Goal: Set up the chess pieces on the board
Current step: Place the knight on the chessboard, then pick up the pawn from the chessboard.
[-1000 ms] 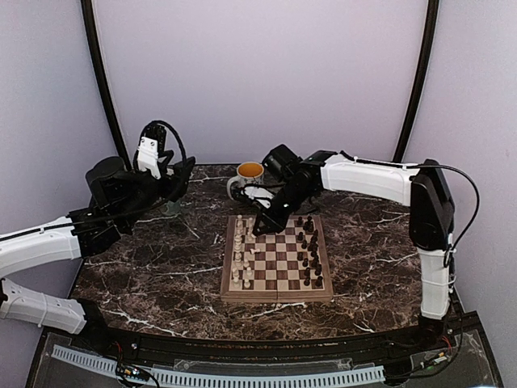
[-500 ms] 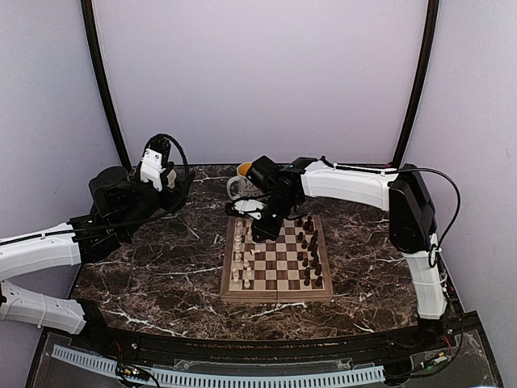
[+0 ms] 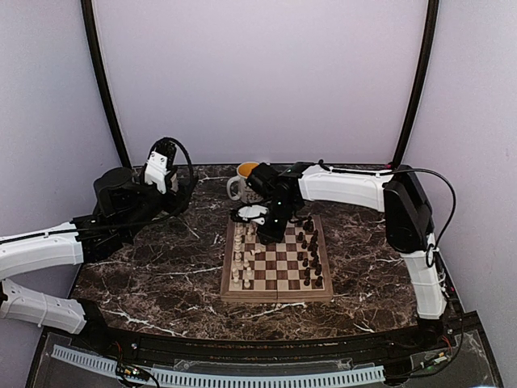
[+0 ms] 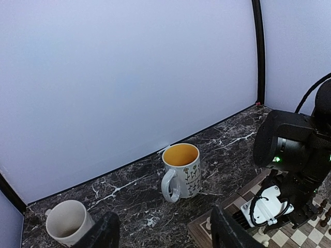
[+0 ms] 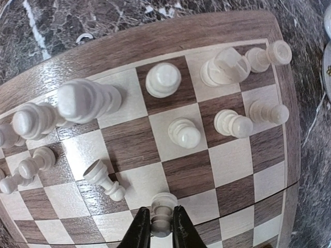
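White arm shells point(image 3: 347, 179), bulky black joint housings point(image 3: 121, 196), looping black cables point(image 3: 187, 153), thin black gripper fingers point(image 5: 138, 230)

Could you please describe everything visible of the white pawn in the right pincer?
The white pawn is a cream turned figure, seemingly wood, with a round head, a collar and a flared body. The right pincer is opening around it, one dark finger at each side. It is over the board, apart from the other white pieces; the nearest, another pawn, is left of it in the wrist view. Whether it touches the board is unclear.
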Robot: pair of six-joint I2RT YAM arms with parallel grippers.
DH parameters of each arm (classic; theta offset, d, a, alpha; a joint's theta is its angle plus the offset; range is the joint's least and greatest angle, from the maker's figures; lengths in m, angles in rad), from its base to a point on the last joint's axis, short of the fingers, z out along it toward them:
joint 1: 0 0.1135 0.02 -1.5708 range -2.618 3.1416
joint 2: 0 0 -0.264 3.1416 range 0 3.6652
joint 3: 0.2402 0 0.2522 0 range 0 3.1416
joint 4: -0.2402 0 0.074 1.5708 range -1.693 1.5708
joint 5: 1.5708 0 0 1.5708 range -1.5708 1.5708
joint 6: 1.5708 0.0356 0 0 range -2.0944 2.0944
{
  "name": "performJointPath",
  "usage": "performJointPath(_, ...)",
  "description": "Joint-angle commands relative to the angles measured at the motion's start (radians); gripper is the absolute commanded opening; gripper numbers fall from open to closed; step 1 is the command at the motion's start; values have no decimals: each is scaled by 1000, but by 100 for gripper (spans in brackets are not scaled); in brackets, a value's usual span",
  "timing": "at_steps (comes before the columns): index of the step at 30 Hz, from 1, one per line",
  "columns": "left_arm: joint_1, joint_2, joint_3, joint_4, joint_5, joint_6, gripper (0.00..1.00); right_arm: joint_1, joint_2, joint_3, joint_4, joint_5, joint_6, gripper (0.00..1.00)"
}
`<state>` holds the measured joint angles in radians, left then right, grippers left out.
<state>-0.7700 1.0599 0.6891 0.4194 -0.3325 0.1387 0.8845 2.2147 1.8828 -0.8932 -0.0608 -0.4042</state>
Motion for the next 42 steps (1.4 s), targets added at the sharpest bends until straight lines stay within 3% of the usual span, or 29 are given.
performJointPath(1,6,-1,7,-1,11,6,62,-7,15,21,-18,13,11,22)
performJointPath(5,6,-3,7,-4,19,4,62,-13,11,19,-20,2,16,31)
performJointPath(11,6,-6,7,-5,22,8,62,-18,-31,23,-29,-106,-17,35)
performJointPath(27,6,-21,8,-8,30,18,62,14,14,48,-46,-116,-96,34)
performJointPath(35,6,-21,10,-10,33,23,62,3,25,48,-29,-37,-70,23)
performJointPath(42,6,-18,10,-10,39,21,63,-20,36,54,-20,-32,-50,22)
